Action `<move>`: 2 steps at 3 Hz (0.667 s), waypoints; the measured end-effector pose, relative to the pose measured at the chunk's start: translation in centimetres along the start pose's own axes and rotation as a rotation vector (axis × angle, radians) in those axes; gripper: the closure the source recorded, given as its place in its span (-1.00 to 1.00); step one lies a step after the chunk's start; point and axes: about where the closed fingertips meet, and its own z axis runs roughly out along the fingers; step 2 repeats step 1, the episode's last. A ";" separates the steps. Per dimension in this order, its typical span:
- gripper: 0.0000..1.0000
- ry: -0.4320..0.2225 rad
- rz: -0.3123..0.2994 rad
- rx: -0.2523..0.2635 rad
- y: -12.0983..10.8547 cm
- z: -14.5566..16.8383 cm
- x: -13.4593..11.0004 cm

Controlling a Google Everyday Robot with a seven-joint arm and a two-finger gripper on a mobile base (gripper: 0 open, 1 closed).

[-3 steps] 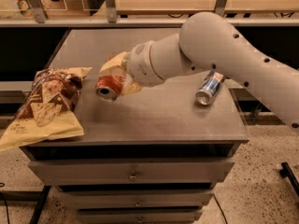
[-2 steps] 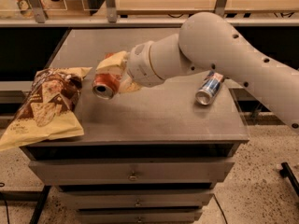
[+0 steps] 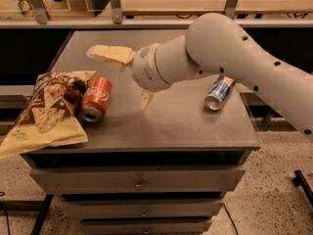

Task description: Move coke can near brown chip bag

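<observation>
**Coke can (image 3: 95, 99) on its side against brown chip bag (image 3: 46, 109); gripper (image 3: 117, 80) open and off it**

Placement, my read:
- Can lies on the cabinet top (image 3: 171, 126), left part. Its left flank is touching the bag's right edge, or as good as touching.
- Task only asks for "near", so this position looks like it meets the goal.
- Bag lies flat at the left end, and its near-left corner hangs over the edge. Can is on the inboard side of the bag, fully supported, not close to any edge.
- Gripper sits just right of the can and a bit farther back, above the top. Fingers (image 3: 110, 55) are spread wide: one reaches left past the can's far end, the other points down toward the surface. Nothing is between them and there's no contact with the can.
- Arm (image 3: 234, 53) comes in from the right, crossing over the blue can (image 3: 218, 93), which lies on its side well apart from the coke can. It's not part of the job.

Orientation of the can:
- Long axis is flat on the surface and runs roughly near–far, skewed so the near end sits a little left and the far end a little right.
- Silver end faces the near edge. Can't tell if that's the top or the base.
- White script faces up.
- On its side it rolls left–right. The bag blocks the left, the right is open, and a nudge from the lower finger would likely push it against the bag.
</observation>
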 end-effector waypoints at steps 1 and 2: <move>-1.00 0.000 0.000 0.000 0.0 0.0 0.0; -1.00 0.000 0.000 0.000 0.0 0.0 0.0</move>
